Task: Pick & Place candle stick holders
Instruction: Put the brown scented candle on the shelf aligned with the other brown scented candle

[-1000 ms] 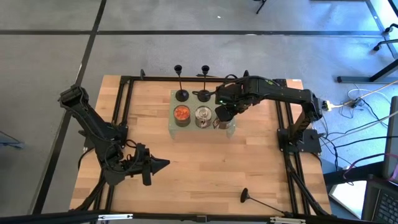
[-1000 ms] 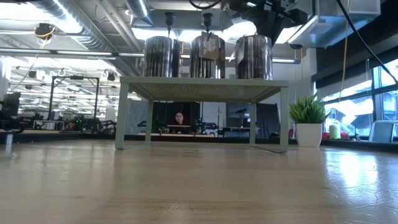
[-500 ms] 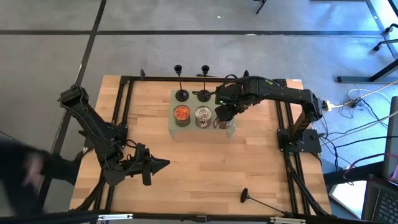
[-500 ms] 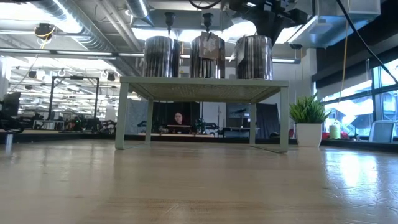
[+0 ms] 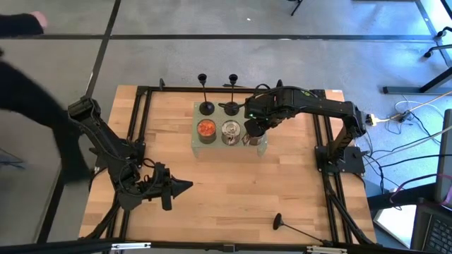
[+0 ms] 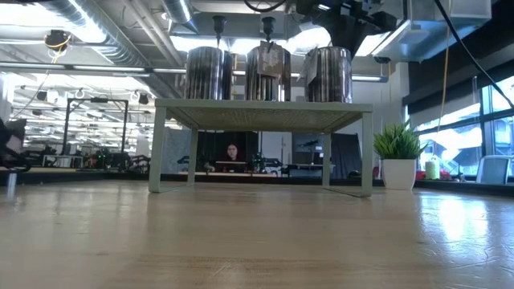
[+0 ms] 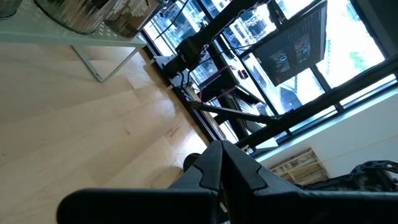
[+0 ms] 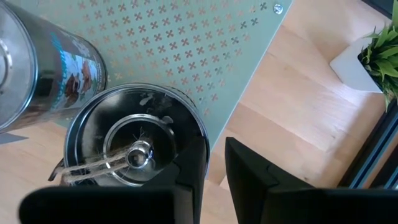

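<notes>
Two black candle stick holders (image 5: pixel 205 106) (image 5: pixel 231 106) stand upright by their round bases on the far part of a small pale green rack (image 5: pixel 263 147). A third holder (image 5: pixel 278 223) lies on its side on the table near the near edge, right of the middle. My right gripper (image 5: pixel 254 128) hangs over the rightmost of three tin cans (image 8: pixel 134 149) on the rack. Its fingers stand a narrow gap apart at the can's rim (image 8: pixel 203 135). My left gripper (image 5: pixel 189 186) is shut and empty, raised over the near left of the table. My right gripper comes from above, pointing down, at the open can's rim. One finger (image 8: pixel 189 177) hides the rim beneath it. Whether it touches the can, I cannot tell.
An orange-topped can (image 5: pixel 206 129) and a silver can (image 5: pixel 230 130) stand on the rack's near row, left of the right gripper. A black frame (image 5: pixel 141 99) runs around the table. A potted plant (image 6: pixel 397 152) stands on the table, right of the rack.
A person has passed along the floor beside the table's left edge. Both arms and all the things on the table have kept still.
</notes>
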`<act>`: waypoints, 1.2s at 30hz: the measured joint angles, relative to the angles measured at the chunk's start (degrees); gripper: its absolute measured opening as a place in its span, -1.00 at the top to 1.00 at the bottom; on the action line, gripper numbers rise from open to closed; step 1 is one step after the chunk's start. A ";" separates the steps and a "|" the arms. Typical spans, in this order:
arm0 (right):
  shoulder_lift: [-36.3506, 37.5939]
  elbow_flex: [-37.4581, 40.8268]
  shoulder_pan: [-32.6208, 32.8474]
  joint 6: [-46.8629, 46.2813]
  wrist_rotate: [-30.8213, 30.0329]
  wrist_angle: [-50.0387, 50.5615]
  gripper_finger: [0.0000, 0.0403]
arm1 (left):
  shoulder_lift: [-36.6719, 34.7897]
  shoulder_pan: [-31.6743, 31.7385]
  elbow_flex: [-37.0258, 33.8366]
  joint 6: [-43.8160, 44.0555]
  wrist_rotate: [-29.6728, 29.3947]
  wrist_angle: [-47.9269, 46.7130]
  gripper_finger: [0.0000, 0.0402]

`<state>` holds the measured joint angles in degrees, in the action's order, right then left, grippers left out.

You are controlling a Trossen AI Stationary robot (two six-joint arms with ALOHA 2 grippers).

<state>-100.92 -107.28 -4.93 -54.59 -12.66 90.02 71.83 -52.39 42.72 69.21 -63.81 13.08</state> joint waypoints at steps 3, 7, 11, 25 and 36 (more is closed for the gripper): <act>0.00 0.00 0.04 0.00 -0.24 0.00 0.67 | 0.00 -0.02 0.00 0.00 0.01 -0.01 0.99; 0.00 0.00 0.02 0.00 -0.35 0.00 0.67 | 0.00 -0.02 0.00 0.00 0.04 -0.01 0.99; 0.00 0.00 0.03 0.00 -0.70 0.00 0.67 | 0.00 0.01 0.00 0.00 0.52 -0.02 0.99; 0.00 0.00 0.02 0.88 -0.18 0.00 0.67 | 0.00 0.01 0.00 -0.57 0.94 -0.02 0.99; 0.00 0.00 0.02 1.97 0.69 0.00 0.76 | 0.00 0.01 0.00 -1.01 1.62 -0.02 0.99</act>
<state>-100.92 -107.28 -4.91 -52.62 -11.97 90.02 71.83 -52.38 42.72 68.20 -62.19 13.06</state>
